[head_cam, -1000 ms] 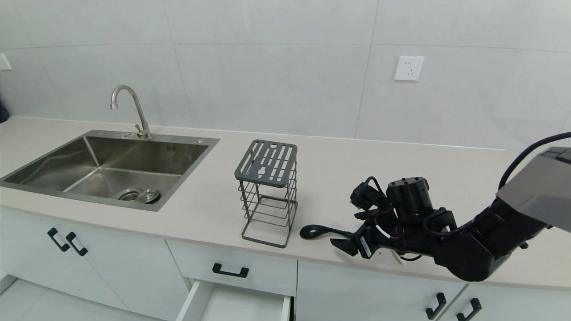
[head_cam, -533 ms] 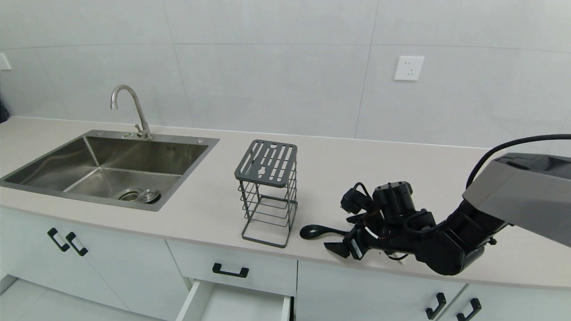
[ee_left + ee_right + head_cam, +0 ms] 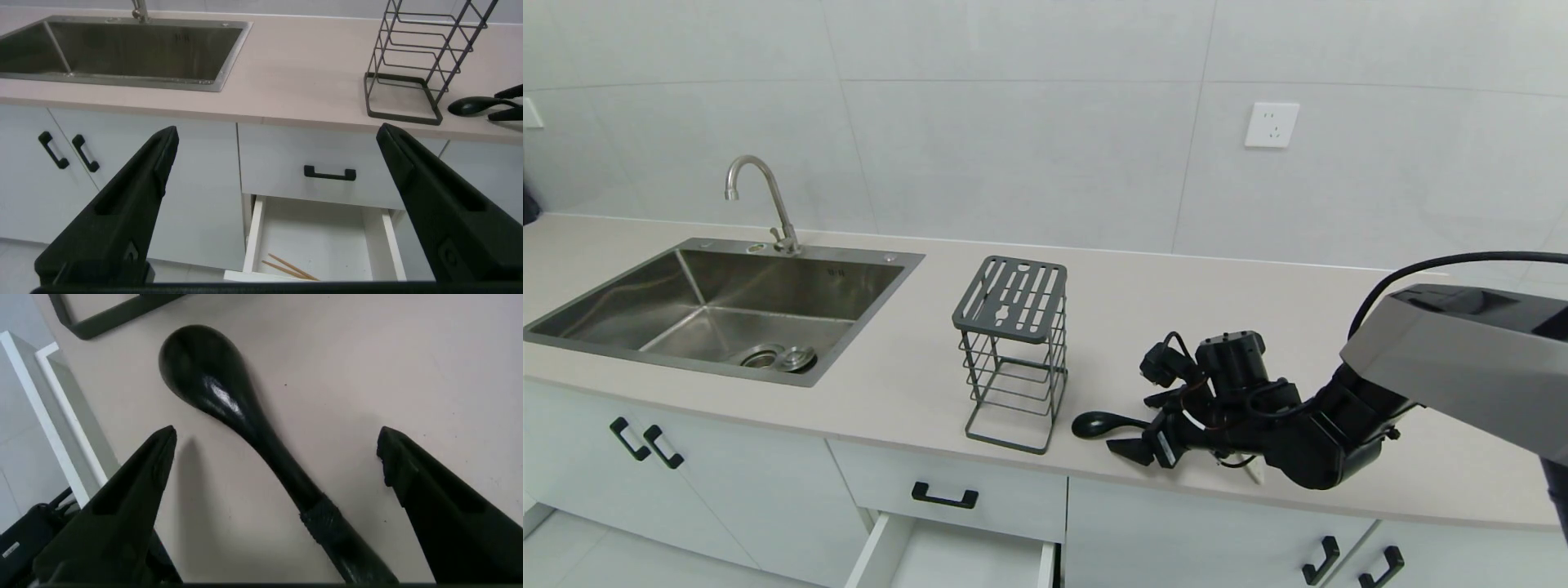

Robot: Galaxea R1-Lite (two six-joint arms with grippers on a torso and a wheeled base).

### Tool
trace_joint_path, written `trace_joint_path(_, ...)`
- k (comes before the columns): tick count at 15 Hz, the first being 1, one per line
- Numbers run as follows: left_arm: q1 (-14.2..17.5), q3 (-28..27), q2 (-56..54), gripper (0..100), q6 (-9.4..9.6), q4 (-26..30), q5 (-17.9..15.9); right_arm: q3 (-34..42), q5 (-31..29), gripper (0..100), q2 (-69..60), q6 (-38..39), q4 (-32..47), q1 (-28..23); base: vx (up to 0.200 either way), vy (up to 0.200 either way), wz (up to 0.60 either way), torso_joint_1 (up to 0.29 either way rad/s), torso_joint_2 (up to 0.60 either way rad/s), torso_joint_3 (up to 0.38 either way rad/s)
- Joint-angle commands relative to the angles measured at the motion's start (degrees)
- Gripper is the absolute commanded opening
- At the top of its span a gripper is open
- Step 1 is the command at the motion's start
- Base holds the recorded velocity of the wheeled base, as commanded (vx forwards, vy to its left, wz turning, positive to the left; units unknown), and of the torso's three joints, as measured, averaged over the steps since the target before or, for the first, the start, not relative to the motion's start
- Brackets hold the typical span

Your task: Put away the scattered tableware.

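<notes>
A black spoon (image 3: 1094, 425) (image 3: 216, 384) lies on the counter just right of the dark wire rack (image 3: 1013, 351), bowl toward the rack and handle pointing right. My right gripper (image 3: 1141, 425) (image 3: 274, 441) is low over the counter and open, with one finger on each side of the spoon's handle, not closed on it. My left gripper (image 3: 274, 135) is open and holds nothing. It hangs in front of the cabinets, above counter height, facing the open drawer (image 3: 327, 237). The left wrist view also shows the spoon (image 3: 474, 104) beside the rack (image 3: 425, 57).
A steel sink (image 3: 572, 314) with a tap (image 3: 760, 196) is set into the counter's left part. The white drawer (image 3: 956, 563) under the rack is pulled out, with chopsticks (image 3: 290, 265) lying in it. Cabinet doors with black handles flank it.
My right arm has slid left along the counter, bringing its open fingers around the spoon's handle. The spoon and the rack have not moved.
</notes>
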Motion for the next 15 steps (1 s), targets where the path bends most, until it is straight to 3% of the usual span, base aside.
trace_joint_path(1, 0.0, 0.0, 0.1, 100, 0.0, 0.0, 0.0, -0.2, 0.0, 0, 1.0, -0.2, -0.1, 0.0, 0.0, 0.0, 0.0, 0.0, 0.0, 0.0)
trace_joint_path(7, 0.0, 0.0, 0.1, 100, 0.0, 0.0, 0.0, 2.3, -1.1, 0, 0.5, -1.5, -0.3, 0.1, 0.0, 0.0, 0.0, 0.0, 0.0, 0.0)
trace_joint_path(15, 0.0, 0.0, 0.1, 100, 0.0, 0.0, 0.0, 13.3, -1.2, 0, -16.2, -3.2, -0.4, 0.6, 0.0, 0.0, 0.0, 0.0, 0.0, 0.0)
